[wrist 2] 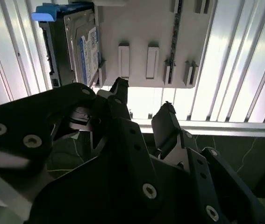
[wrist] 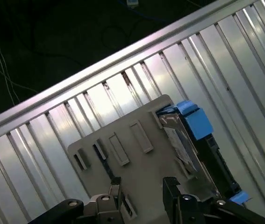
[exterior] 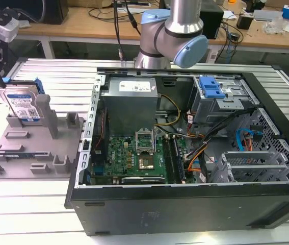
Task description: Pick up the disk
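Observation:
The disk (exterior: 22, 105) is a silver hard drive with a white-and-blue label and blue side rails. It stands on edge at the back corner of a grey slotted fixture plate (exterior: 32, 153), at the exterior view's left. Both wrist views show the disk (wrist 2: 83, 46) (wrist: 183, 140) upright on the plate (wrist 2: 141, 28) (wrist: 132, 158). My gripper (wrist 2: 144, 98) (wrist: 142, 183) hangs above the plate, off to the side of the disk and apart from it. Its two black fingers (wrist 2: 119, 88) stand open with nothing between them.
An open black computer case (exterior: 185, 153) with its motherboard, cables and blue drive-bay bracket (exterior: 210, 88) lies right beside the plate. The arm's base (exterior: 169, 35) rises behind the case. Everything rests on a ribbed metal table (exterior: 42, 214); cluttered wooden benches stand behind.

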`<state>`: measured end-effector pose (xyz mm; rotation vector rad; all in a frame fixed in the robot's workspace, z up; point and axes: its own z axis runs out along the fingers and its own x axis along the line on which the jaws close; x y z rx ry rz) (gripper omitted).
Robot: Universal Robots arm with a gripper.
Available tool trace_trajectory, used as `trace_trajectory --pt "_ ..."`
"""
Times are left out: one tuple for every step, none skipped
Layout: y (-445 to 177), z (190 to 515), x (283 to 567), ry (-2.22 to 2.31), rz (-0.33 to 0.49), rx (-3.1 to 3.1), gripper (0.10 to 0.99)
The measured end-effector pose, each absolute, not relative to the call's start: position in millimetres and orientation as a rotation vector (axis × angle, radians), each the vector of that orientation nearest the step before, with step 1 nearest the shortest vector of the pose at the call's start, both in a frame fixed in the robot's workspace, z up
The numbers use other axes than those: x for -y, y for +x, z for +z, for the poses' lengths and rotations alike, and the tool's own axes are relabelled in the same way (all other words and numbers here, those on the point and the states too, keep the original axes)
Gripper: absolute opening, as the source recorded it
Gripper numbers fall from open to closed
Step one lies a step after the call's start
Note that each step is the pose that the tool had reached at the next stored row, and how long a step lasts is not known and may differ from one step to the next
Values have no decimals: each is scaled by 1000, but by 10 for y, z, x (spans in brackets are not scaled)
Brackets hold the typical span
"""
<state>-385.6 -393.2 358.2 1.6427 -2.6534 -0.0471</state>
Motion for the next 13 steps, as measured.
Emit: trace_trajectory --pt "-3857 3580 3931 1696 -46 2619 482" --pt "-3856 3578 3932 1735 -46 2593 482" --pt "-3857 3577 3932 1774 -45 2566 482" --pt "-3856 3574 3932 1831 -44 2525 482" --pt "-3857 3573 3931 1858 -44 2504 482" --pt "-3857 3572 3931 1884 -44 2484 482" --pt "-3857 3570 3931 1935 -43 2445 482" --pt "-3857 3569 3932 1971 -42 2415 482" --pt "-3857 3567 3931 2013 -41 2380 482" --pt "-3857 3566 3931 2034 -41 2362 482" --pt "-3857 3565 3932 2057 -40 2342 482" --pt "-3857 3564 3931 2087 -38 2316 482" --pt "-3856 3561 3931 2127 -34 2282 482"
